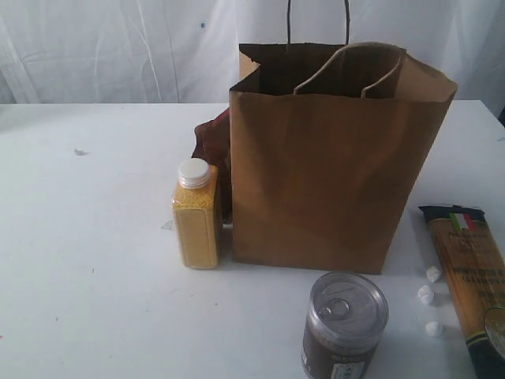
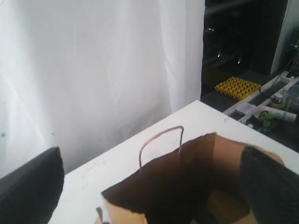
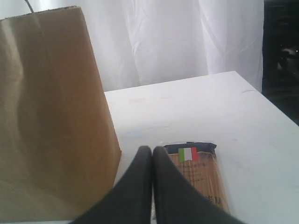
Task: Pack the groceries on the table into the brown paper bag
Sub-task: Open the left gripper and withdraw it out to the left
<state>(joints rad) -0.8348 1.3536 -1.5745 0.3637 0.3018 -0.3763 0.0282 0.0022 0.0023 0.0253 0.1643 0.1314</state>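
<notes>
**Spaghetti packet**: lies flat on the table to the right of the paper bag, near its side wall but clear of it. The long axis runs alongside that wall.

**Right gripper**: fingers pressed together with nothing between them. It is held level well above the table, short of the packet, pointing along the packet's length towards the flag-printed end. This is the nearer arm by a wide margin. Judged need: part the fingers, reach forward and down, and shift a little away from the bag, so the jaws span the packet's narrow width.

**Left gripper**: held high and back from the bag, fingers spread wide, the white backdrop, the table and the bag showing between them. The contents cannot be made out.

**Bag**: upright, mouth open, one cord handle standing above the rim.

**Other goods, placed from the bag:**
- bottle of yellow grain, upright, just beside the left wall
- brown pouch behind the bottle, against the same wall
- can upright in front of the bag, pull-tab up
- small white scraps between the can and the packet

**Surface**: flat white tabletop with faint marks.

**Room**: white cloth backdrop behind the bag. Past its edge, a dark space with a yellow crate
</notes>
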